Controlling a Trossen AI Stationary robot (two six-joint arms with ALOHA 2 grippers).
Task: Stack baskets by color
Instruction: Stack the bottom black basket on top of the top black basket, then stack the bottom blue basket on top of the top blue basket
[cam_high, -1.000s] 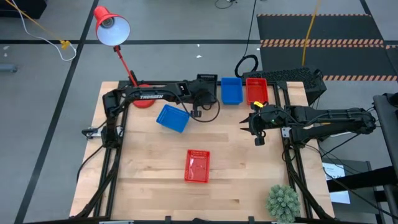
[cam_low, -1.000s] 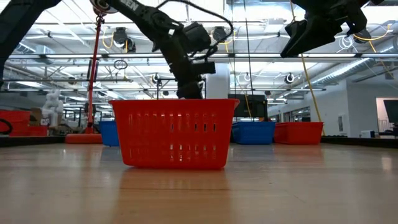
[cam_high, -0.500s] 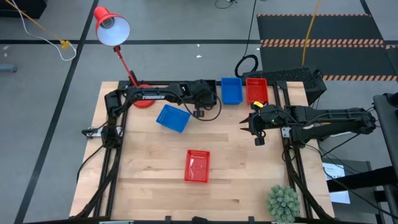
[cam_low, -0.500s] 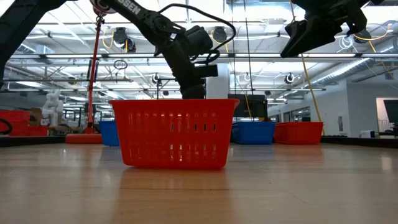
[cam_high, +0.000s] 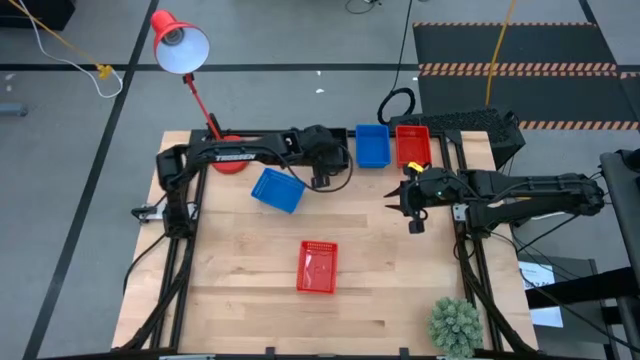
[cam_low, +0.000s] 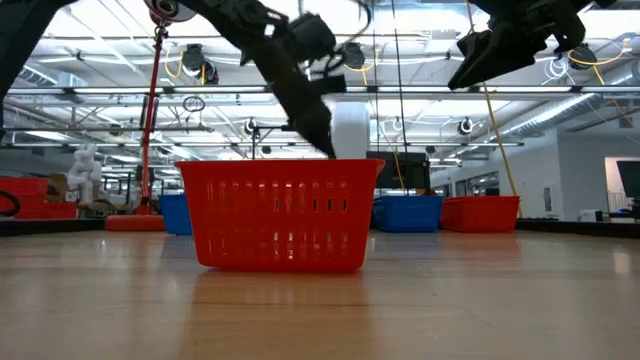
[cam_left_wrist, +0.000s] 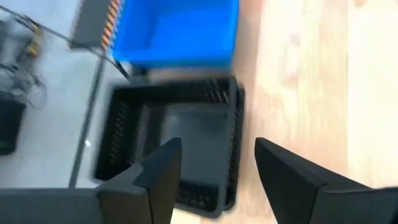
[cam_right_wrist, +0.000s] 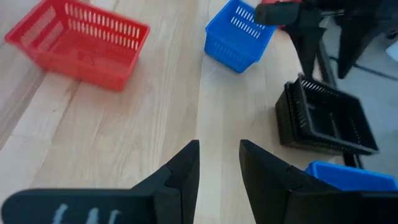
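Bare wooden tabletop (cam_high: 240, 290) is seen lower left; black mesh plastic baskets (cam_left_wrist: 177, 140) sit at its upper edge, below the parted left gripper (cam_left_wrist: 214, 165). Right gripper (cam_right_wrist: 219, 163) is hovering mid-right, slightly parted, empty.

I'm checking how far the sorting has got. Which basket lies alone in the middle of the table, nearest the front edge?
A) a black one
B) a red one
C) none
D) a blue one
B: the high view shows a lone red basket mid-table; the loose blue basket lies farther back, and the black basket sits at the back edge.
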